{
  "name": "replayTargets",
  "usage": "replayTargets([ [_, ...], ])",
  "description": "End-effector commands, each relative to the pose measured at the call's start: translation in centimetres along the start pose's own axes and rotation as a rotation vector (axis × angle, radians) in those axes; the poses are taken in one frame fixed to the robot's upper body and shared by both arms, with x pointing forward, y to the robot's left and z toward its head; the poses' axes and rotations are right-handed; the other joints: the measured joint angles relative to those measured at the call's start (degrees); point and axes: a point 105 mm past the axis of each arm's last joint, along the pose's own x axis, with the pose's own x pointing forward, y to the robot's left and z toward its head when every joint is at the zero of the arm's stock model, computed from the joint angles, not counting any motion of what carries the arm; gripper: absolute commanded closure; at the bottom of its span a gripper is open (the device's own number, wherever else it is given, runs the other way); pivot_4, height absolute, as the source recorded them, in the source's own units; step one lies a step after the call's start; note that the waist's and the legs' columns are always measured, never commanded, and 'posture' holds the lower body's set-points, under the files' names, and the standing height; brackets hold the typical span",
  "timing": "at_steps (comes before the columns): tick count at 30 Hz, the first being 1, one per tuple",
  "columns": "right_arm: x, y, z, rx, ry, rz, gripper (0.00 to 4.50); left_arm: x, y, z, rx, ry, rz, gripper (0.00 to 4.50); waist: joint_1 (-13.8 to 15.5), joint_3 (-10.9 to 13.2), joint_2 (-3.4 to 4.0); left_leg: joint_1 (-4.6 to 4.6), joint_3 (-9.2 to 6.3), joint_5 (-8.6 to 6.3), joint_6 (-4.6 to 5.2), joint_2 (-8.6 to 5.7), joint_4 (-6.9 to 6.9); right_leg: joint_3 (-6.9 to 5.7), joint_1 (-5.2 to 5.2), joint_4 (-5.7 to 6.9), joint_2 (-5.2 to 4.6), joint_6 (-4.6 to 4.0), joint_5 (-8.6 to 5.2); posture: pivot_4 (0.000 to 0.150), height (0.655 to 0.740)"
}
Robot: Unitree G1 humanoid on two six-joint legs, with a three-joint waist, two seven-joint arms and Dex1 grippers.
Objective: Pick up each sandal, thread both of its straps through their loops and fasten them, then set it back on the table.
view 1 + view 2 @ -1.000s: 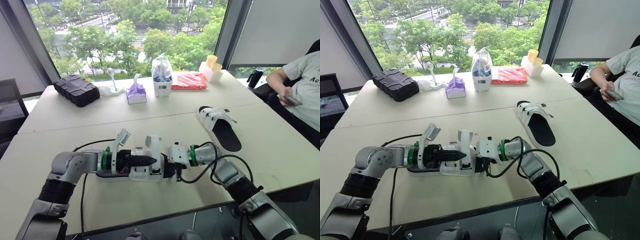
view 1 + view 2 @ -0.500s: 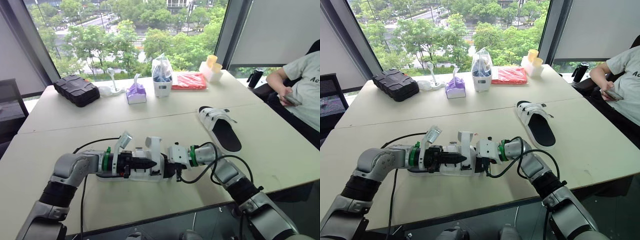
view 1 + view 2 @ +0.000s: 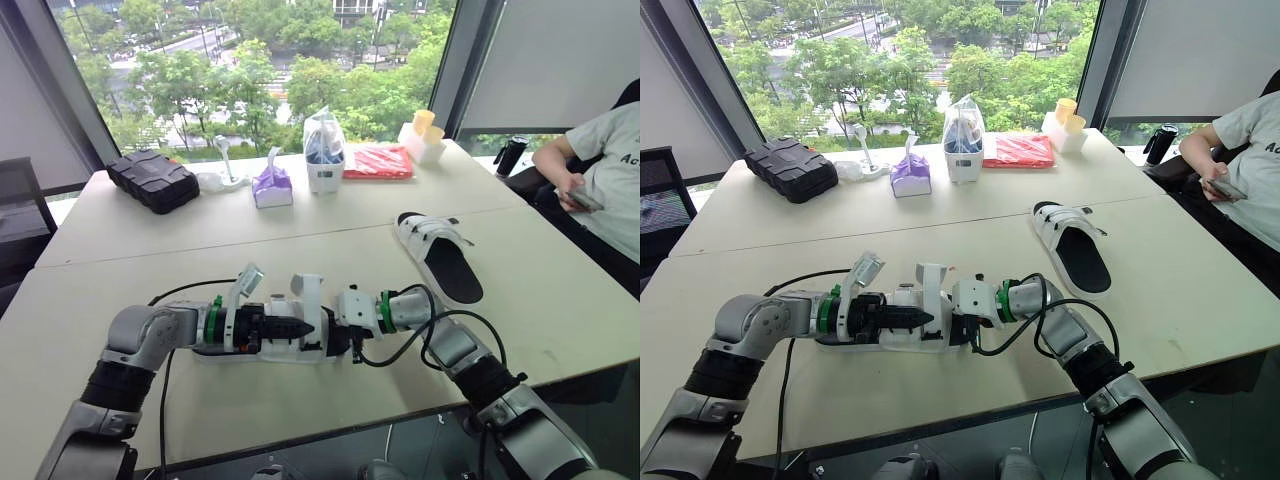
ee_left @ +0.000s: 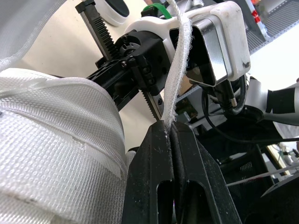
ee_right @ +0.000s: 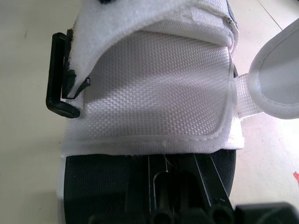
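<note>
Two beige matte tables (image 3: 560, 300) butted edge to edge, window behind. Person (image 3: 612, 165) seated at the right end in a light tee, holding a phone (image 3: 583, 200).

Near sandal (image 3: 283, 349): lies on the front table between both grippers, long axis across the robot. White woven upper, black footbed. One wide white strap (image 3: 308, 298) stands up in an arch. The left wrist camera (image 3: 246, 281) sticks up tilted at the left-arm side.

Far sandal (image 3: 437, 256): flat on the table, well apart to the right. Same build: black oval footbed, white straps lying across the toe end.

Back table, left to right:
- black ribbed hard case (image 3: 152, 180), blocky
- purple tissue pack (image 3: 272, 188)
- white tub with a crinkled clear bag (image 3: 324, 150)
- flat red packet (image 3: 378, 162)
- stacked pale cups (image 3: 424, 135)

Left gripper (image 4: 168, 128): black fingers closed together, pinching a narrow white webbing strip (image 4: 180, 60) that runs straight up from the tips. Coarse mesh weave on the strap beside it.

Right gripper (image 3: 336, 337): at the sandal's other end, touching it. Grip state: can't tell.

Right wrist view shows padded white textile with a stitched hem over the footbed. A black rectangular plastic loop (image 5: 56, 74) sits at the strap's edge, and the fuzzy strap end lies over it.
</note>
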Motion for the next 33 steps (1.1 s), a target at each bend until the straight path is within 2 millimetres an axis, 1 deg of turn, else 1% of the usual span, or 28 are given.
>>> replayTargets([
  [1, -0.2, 2.3, -3.9, 0.095, 0.149, 0.067, 4.5, -0.1, 0.0, -0.1, 0.084, 0.03, 0.016, 4.44, 0.0, 0.0, 0.0, 0.0, 0.0, 0.0, 0.0, 0.0, -0.02, 0.0, 0.0, 0.0, 0.0, 0.0, 0.0, 0.15, 0.74],
  [7, -0.2, 2.4, -4.0, 0.095, 0.15, 0.067, 4.5, 0.0, 0.8, -0.3, 0.202, 0.058, 0.053, 4.44, 0.1, 0.0, 0.0, 0.01, 0.0, -0.02, -0.04, 0.0, -0.03, 0.01, 0.0, -0.03, -0.01, -0.18, 0.1, 0.15, 0.74],
  [13, -0.3, 2.4, -4.0, 0.093, 0.151, 0.066, 4.5, 0.3, 0.2, -1.0, 0.325, 0.095, 0.011, 4.44, 0.1, 0.0, 0.0, 0.0, 0.0, -0.02, -0.04, 0.0, -0.09, 0.01, 0.0, -0.07, -0.02, -0.18, 0.1, 0.15, 0.74],
  [19, -0.3, 2.3, -3.9, 0.093, 0.15, 0.065, 4.5, 0.3, -0.2, -2.2, 0.397, 0.157, -0.018, 4.44, 0.1, 0.0, 0.01, 0.0, 0.0, -0.02, -0.04, 0.01, -0.14, 0.02, 0.0, -0.11, -0.02, -0.18, 0.1, 0.15, 0.74],
  [22, -0.2, 2.3, -3.9, 0.093, 0.149, 0.065, 4.5, 0.3, 0.2, -2.1, 0.45, 0.154, 0.01, 4.44, 0.1, 0.0, 0.01, 0.01, 0.0, -0.01, -0.02, 0.02, -0.16, 0.02, -0.01, -0.13, -0.02, -0.19, 0.1, 0.15, 0.74],
  [25, -0.2, 2.2, -3.8, 0.092, 0.148, 0.066, 4.5, 0.4, 1.3, -2.0, 0.523, 0.157, 0.067, 4.44, 0.1, 0.0, 0.01, 0.01, 0.0, -0.01, -0.02, 0.02, -0.16, 0.02, 0.0, -0.13, -0.02, -0.18, 0.09, 0.15, 0.74],
  [27, -0.1, 2.3, -3.8, 0.093, 0.147, 0.067, 4.5, 0.4, 1.5, -2.1, 0.538, 0.154, 0.077, 4.44, 0.1, 0.0, 0.01, 0.01, 0.0, -0.01, -0.02, 0.02, -0.16, 0.02, 0.01, -0.14, -0.03, -0.17, 0.09, 0.15, 0.74],
  [33, -0.2, 2.3, -3.8, 0.095, 0.147, 0.067, 4.5, 0.3, 1.1, -2.8, 0.546, 0.192, 0.035, 4.44, 0.1, 0.0, 0.02, 0.02, 0.0, -0.02, -0.02, 0.02, -0.16, 0.02, 0.02, -0.14, -0.03, -0.01, -0.01, 0.15, 0.74],
])
